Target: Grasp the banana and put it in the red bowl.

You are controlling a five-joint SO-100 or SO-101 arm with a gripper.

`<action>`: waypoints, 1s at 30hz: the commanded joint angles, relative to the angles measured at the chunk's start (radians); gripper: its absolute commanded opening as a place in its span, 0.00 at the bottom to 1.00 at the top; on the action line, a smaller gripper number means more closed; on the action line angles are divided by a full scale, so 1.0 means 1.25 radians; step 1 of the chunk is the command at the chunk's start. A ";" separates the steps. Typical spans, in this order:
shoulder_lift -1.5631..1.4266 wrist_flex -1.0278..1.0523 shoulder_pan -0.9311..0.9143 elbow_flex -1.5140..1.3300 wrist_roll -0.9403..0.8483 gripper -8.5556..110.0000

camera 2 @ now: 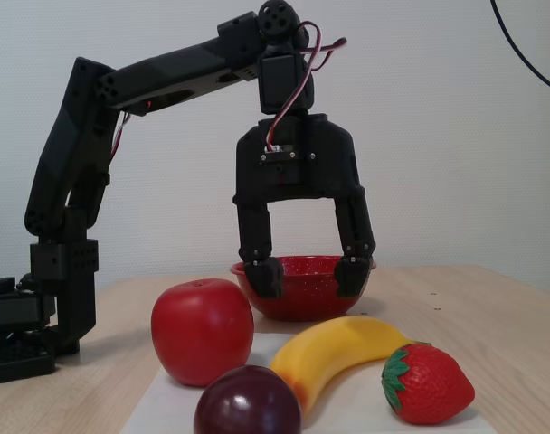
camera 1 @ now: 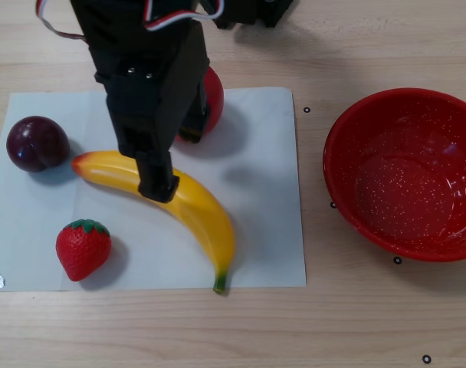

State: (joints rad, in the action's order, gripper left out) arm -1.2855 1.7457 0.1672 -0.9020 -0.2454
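The yellow banana (camera 1: 202, 218) lies on a white sheet, orange-red tip toward the plum and green stem at the sheet's near edge; it also shows in the fixed view (camera 2: 347, 348). The red speckled bowl (camera 1: 356, 222) stands empty on the wood to the right of the sheet, and in the fixed view (camera 2: 307, 307) it is behind the gripper. My gripper (camera 1: 175, 161) is open and empty. It hangs above the banana's orange-tipped half, one finger over the banana and one beside the apple. In the fixed view the gripper (camera 2: 308, 276) has its fingertips (camera 2: 352, 274) spread wide, clear above the fruit.
A red apple (camera 1: 214, 96) sits partly under the arm, also in the fixed view (camera 2: 203, 330). A dark plum (camera 1: 37, 143) and a strawberry (camera 1: 83, 249) lie on the white sheet (camera 1: 256, 153) near the banana's orange end.
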 commanded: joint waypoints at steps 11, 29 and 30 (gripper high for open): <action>-0.027 -0.082 0.044 0.005 0.016 0.33; -0.007 -0.211 0.060 -0.108 0.069 0.36; -0.005 -0.217 0.059 -0.112 0.069 0.36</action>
State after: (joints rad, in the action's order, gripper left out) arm -1.2333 1.4987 0.2408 -1.0692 -0.1749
